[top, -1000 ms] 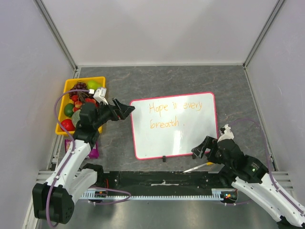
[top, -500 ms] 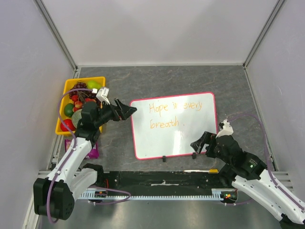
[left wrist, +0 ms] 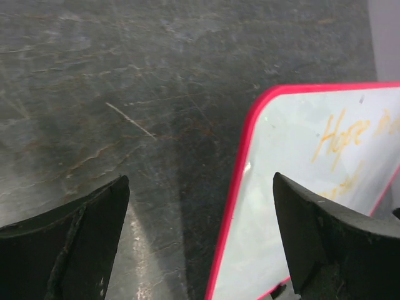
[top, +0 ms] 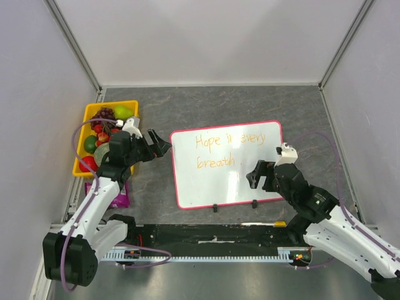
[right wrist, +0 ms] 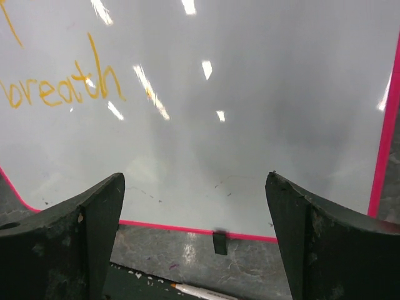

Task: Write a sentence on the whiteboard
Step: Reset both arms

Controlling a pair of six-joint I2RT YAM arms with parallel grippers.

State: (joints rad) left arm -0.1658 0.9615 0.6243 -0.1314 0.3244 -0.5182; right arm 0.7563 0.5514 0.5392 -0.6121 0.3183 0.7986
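Sentence [top: 228, 150] "Hope in every breath" apparently complete on whiteboard [top: 212, 184]; left pincer [top: 161, 145] and right pincer [top: 253, 175] spread apart, empty; marker [top: 259, 222] on bench [top: 219, 106].

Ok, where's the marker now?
In the top view the marker lies by the near rail, just on the near side of the whiteboard, right of centre.
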